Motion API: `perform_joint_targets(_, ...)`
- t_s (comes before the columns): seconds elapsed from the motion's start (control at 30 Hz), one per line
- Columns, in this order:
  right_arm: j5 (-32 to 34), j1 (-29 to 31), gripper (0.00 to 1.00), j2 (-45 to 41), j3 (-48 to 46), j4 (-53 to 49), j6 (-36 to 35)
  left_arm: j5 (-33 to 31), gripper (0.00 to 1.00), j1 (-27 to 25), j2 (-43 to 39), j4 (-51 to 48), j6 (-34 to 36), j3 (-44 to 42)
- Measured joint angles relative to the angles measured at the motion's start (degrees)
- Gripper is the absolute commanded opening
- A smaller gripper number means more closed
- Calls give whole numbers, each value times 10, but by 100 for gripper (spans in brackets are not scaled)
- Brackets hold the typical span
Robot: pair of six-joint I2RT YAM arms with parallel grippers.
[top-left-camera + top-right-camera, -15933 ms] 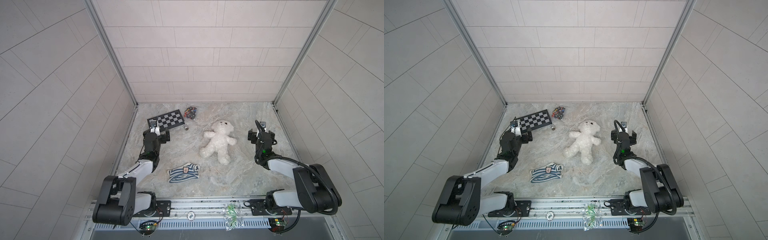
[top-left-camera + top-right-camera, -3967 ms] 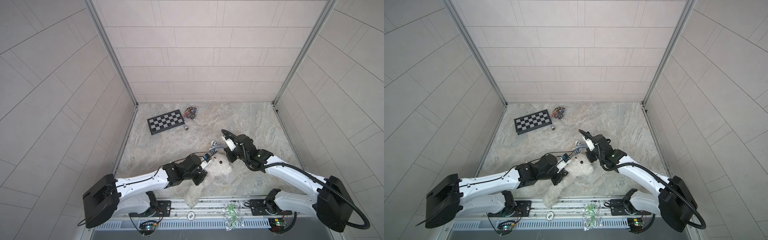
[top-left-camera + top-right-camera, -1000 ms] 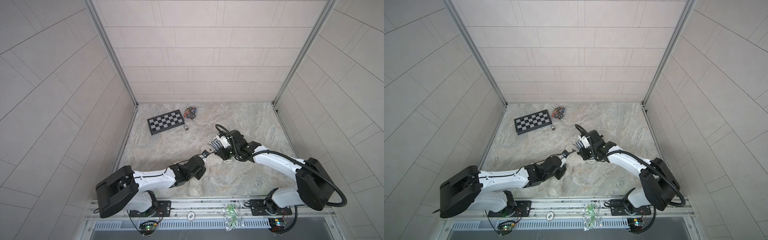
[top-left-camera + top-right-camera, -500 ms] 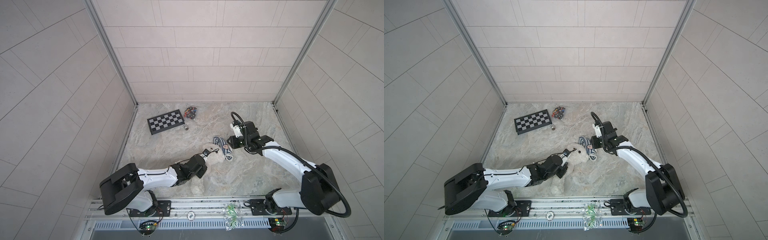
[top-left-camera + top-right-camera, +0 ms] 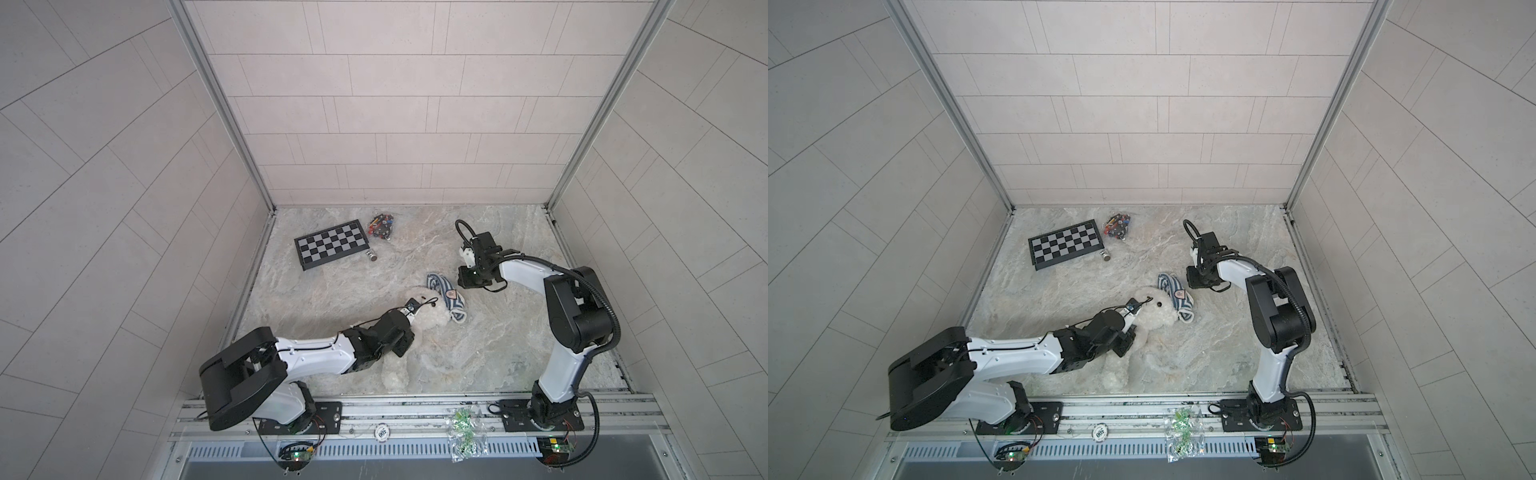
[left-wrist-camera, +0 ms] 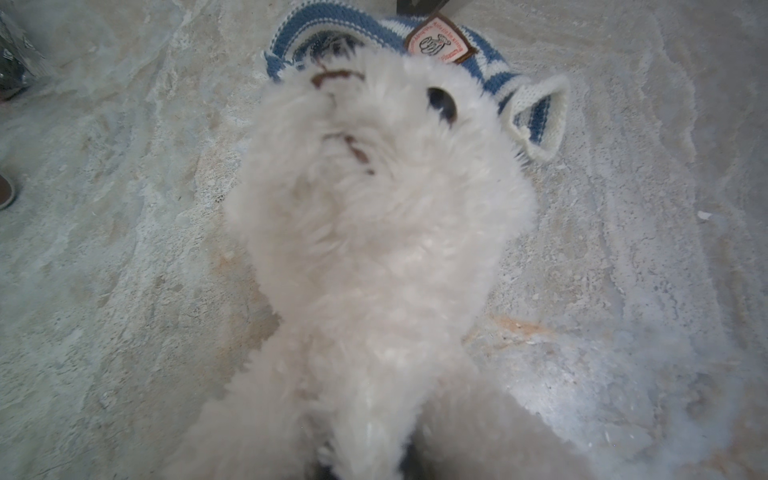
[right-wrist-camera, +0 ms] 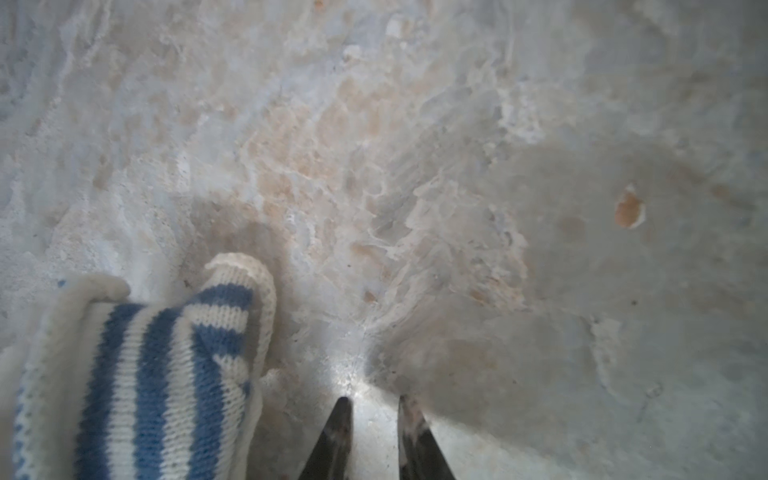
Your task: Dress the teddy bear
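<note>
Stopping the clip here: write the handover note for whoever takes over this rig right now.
Left pincer: shut on the teddy bear.
Right pincer: slightly open, empty, beside the striped shirt, not touching it.
Shirt: bunched against the bear's head, not on it.
Done: bear gripped, shirt next to it.
To do: pull shirt over head, arms through sleeves.

I see a white fluffy plush teddy bear with a dark eye and brown stitching, a blue-and-white striped knitted shirt with cream edging and a brown badge, a black-and-grey chequered board, and a mottled grey-beige surface.
</note>
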Motion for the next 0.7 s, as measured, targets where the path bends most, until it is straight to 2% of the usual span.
perform_joint_targets(0.27,-81,24,21,-3,-38,15,0,7,0,7,-6,1,0,-3)
perform_joint_targets(0.57,-184,27,21,-52,-107,62,36,8,0,10,-9,2,0,-5)
perform_joint_targets(0.7,-206,28,22,-63,-110,78,46,8,0,10,-17,0,-2,-9)
